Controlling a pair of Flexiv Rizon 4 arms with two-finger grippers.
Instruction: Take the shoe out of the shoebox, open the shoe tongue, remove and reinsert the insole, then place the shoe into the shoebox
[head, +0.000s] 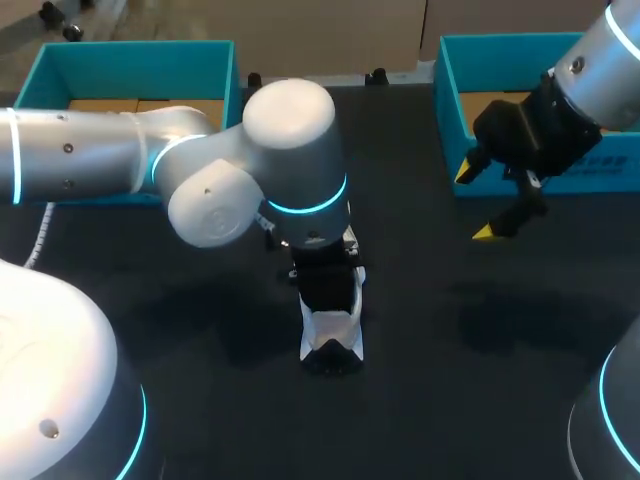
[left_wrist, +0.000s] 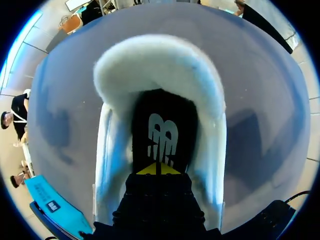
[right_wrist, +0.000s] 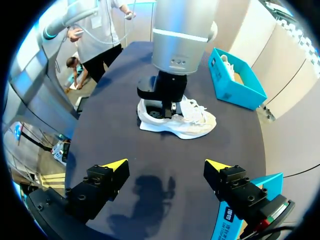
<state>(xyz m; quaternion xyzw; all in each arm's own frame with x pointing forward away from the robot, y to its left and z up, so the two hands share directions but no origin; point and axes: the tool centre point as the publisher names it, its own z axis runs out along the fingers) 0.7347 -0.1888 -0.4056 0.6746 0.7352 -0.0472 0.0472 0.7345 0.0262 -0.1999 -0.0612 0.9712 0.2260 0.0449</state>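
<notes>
White sneaker (head: 333, 335) lies mid-table (head: 450, 340), long axis near–far, heel toward robot. Left gripper (left_wrist: 159, 169) sits inside its opening, yellow tips clenched together against black insole (left_wrist: 162, 117); pinch unclear. Right gripper (head: 475, 202) splayed, empty, well apart by right shoebox (head: 447, 115).

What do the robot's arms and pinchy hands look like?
The left arm and right arm are fat, round silver tubes with glowing light-blue rings. The left gripper and right gripper are black, blocky, with two fingers ending in bright yellow pointed tips.
</notes>
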